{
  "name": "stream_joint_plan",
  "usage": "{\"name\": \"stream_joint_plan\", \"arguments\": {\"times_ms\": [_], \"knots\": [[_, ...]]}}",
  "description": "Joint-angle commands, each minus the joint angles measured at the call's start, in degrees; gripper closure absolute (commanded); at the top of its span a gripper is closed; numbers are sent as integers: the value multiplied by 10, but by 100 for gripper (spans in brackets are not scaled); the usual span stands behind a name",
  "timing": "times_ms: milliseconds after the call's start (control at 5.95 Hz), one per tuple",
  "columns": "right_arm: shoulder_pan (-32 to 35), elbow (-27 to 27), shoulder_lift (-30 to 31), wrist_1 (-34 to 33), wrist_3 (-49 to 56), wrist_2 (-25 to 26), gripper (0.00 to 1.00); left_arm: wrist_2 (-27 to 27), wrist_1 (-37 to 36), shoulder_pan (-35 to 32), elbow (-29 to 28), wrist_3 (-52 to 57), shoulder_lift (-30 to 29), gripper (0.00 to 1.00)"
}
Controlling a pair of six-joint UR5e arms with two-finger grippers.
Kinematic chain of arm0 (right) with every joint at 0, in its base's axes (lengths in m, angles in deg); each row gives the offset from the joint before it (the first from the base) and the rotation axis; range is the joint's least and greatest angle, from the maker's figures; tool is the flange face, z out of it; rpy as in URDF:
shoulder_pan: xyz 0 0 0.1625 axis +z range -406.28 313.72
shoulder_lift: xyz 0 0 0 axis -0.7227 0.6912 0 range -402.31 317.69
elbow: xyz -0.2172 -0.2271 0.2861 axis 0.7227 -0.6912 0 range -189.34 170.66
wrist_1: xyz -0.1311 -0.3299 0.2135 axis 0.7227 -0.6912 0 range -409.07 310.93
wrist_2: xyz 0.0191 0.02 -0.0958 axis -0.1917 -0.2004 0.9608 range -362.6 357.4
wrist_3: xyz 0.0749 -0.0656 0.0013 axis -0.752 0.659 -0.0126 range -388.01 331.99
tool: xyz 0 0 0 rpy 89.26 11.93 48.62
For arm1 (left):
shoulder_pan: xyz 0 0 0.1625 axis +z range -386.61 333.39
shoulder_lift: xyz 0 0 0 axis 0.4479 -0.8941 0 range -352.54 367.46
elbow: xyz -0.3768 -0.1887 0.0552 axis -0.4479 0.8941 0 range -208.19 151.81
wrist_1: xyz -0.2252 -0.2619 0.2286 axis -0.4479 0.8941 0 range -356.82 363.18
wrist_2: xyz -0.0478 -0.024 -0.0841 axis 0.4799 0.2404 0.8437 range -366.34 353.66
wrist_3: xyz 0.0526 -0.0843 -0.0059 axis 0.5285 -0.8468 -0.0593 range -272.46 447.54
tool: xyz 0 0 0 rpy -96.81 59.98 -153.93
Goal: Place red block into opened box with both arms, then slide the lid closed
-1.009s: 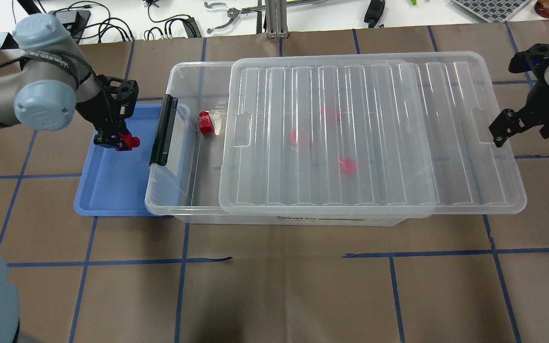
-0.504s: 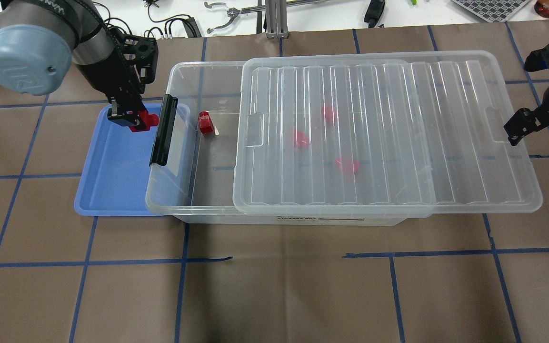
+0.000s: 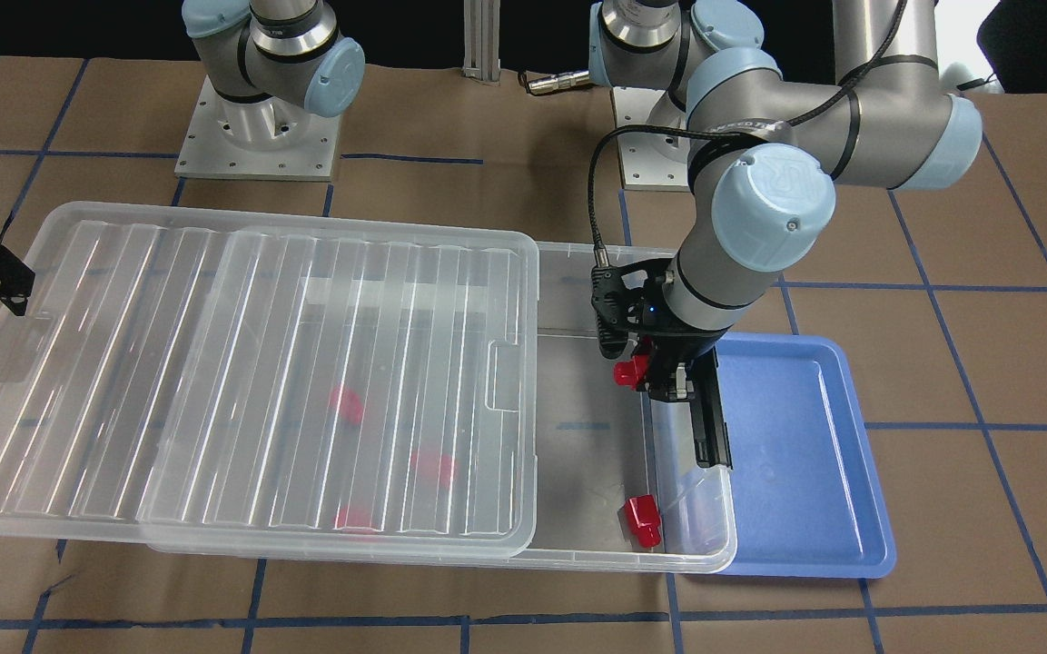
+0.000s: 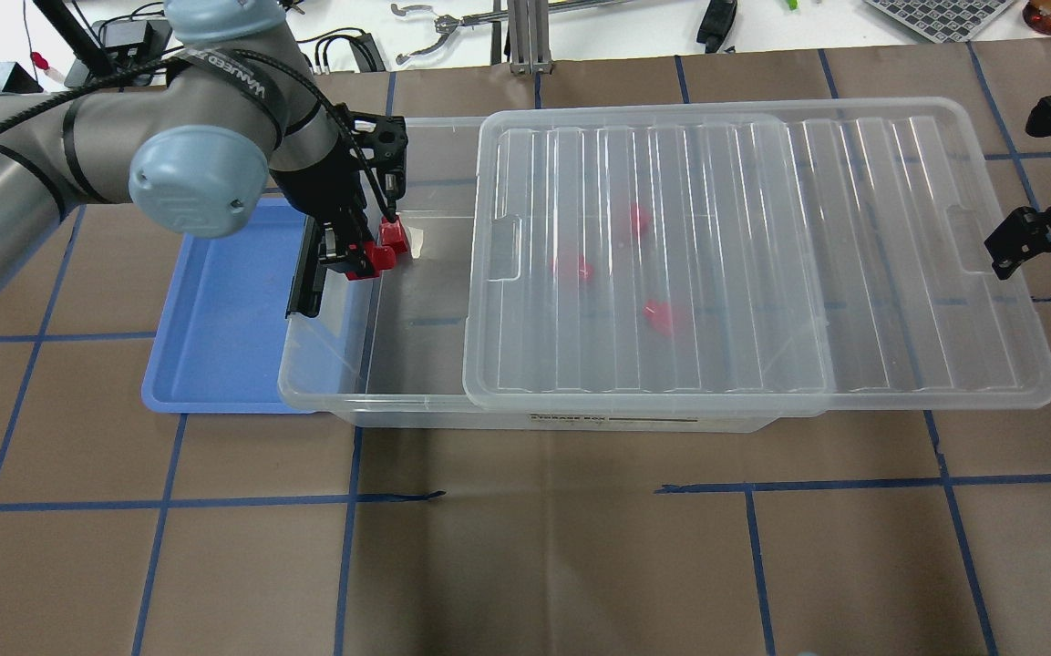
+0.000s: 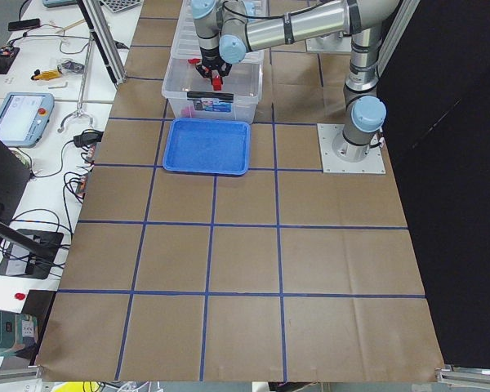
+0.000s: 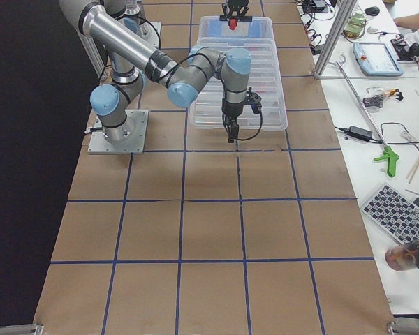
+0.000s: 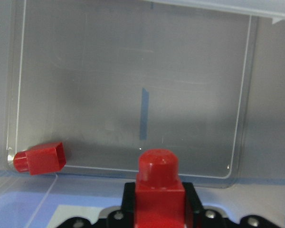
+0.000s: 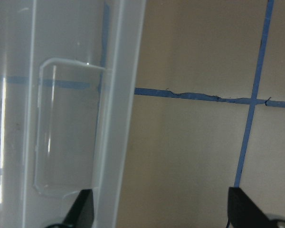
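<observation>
Front-facing view: the left gripper (image 3: 659,377), black and two-fingered on a silver-grey arm, is clamped on the red block (image 3: 629,371), a small bright plastic cube with a stub. It hangs over the uncovered end of the box (image 3: 568,259), a large shallow bin of clear plastic, just inside the black latch bar (image 3: 712,427). The lid (image 3: 241,381), a flat ribbed sheet of clear plastic, lies on the box, offset toward the right arm's side and overhanging that end. A loose red block (image 3: 642,520) lies on the box floor in a corner at the latch end. A shallow blue plastic tray (image 3: 805,454) lies at that end.

Overhead view: three further red blocks (image 4: 664,316) show blurred through the lid. The right gripper (image 4: 1013,241) hangs at the lid's overhanging short end.

Left wrist view: the held block sits between both pads, stub pointing away.

Right wrist view: the fingers are spread wide, with the lid's rim between them. Contact probably none, though I cannot tell.
</observation>
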Motion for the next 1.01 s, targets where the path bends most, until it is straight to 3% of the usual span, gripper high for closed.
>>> {"name": "stream_joint_plan", "arguments": {"times_ms": [0,504,841], "knots": [[3,-45,9,12,-8,-3,0,0,-74,-31,20,-18,-51,100],[75,-159,8,132,-107,-9,0,-2,-115,-30,23,-13,-104,97],[158,-212,8,206,-236,-28,0,-2,-126,-23,23,-7,-108,44]]}}
